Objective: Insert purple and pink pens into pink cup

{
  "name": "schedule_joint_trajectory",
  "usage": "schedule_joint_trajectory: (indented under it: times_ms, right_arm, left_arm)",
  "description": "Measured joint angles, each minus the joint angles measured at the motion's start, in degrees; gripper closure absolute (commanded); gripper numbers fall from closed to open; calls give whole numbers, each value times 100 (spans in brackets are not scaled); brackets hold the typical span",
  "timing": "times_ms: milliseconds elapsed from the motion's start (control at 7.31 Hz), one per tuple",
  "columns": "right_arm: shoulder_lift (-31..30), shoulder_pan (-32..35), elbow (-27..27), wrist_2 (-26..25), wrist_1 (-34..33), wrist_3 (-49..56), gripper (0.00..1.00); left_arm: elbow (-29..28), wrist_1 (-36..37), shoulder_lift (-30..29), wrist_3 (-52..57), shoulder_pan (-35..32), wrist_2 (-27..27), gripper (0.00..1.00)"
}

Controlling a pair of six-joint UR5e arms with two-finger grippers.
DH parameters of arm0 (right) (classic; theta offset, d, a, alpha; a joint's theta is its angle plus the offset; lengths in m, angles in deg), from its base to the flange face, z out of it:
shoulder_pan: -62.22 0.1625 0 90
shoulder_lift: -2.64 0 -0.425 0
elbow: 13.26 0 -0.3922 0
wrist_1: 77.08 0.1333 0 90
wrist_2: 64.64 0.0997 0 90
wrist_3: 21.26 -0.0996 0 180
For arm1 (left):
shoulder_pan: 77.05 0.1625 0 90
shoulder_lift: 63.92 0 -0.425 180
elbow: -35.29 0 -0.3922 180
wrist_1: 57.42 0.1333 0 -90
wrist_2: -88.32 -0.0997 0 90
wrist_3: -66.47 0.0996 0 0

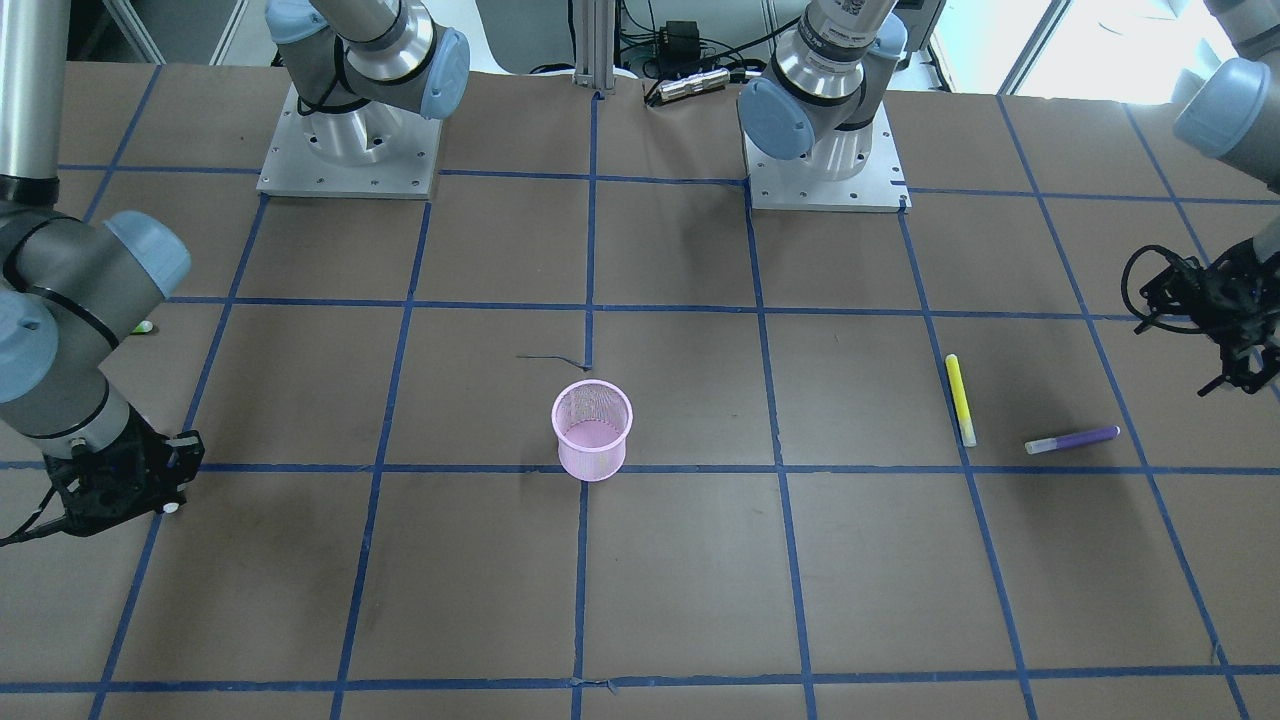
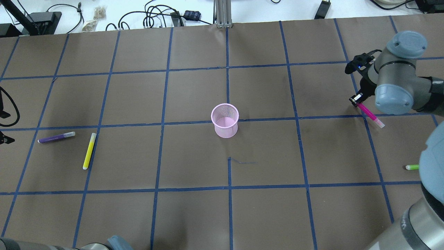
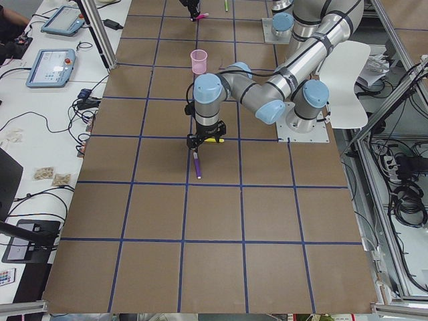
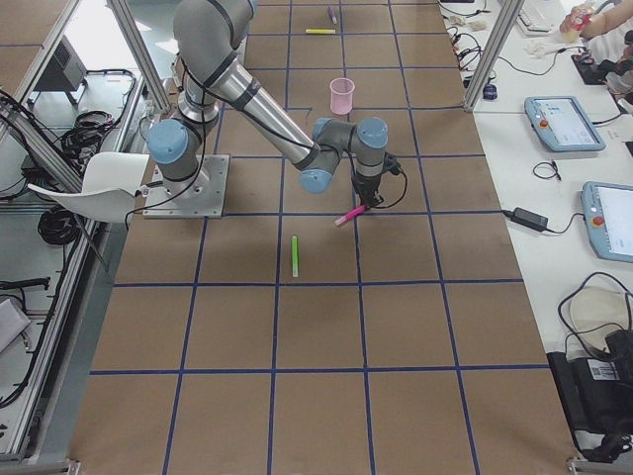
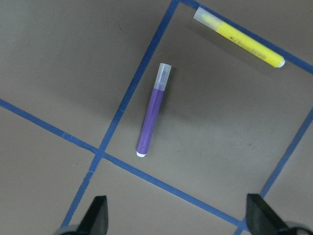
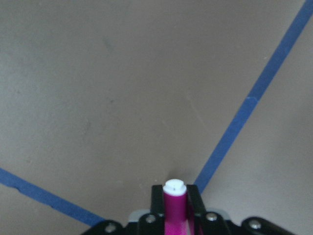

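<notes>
The right gripper (image 2: 356, 100) has its jaws closed on the pink pen (image 2: 370, 116), near the pen's white back end. Most of the magenta barrel and the pale cap stick out toward the robot, and we cannot tell if the cap end touches the table (image 2: 173, 208). From this gripper the cup (image 2: 224, 121) lies well apart, toward the table's middle and to the robot's left. It is a pink mesh cup, upright and empty, with its mouth open upward. We judge that the pen must be carried over the mouth and tilted nearly upright before it goes in. The left gripper (image 5: 178, 218) hovers over the purple pen (image 5: 150, 115) with its jaws wide open and nothing between them. In the left wrist view this pen lies ahead of the gap and a little to one side. Its long axis runs nearly across the line on which the jaws close, which suits a grip. It has a purple barrel, a clear cap and a white end. The yellow pen (image 5: 239, 39) lies near it, not touching.
</notes>
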Motion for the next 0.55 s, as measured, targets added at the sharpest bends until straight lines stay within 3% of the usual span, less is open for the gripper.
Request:
schedule_joint_trajectory:
  times_ms: [274,547]
  right_arm:
    - [-269,70,-244,421,345,-462,100]
    - [-738,417,-128,1369,353,-1386,100]
  left_arm:
    - [-7,631,-588,310,12,116,1]
    - [-17,993,-1127,735,15,274,2]
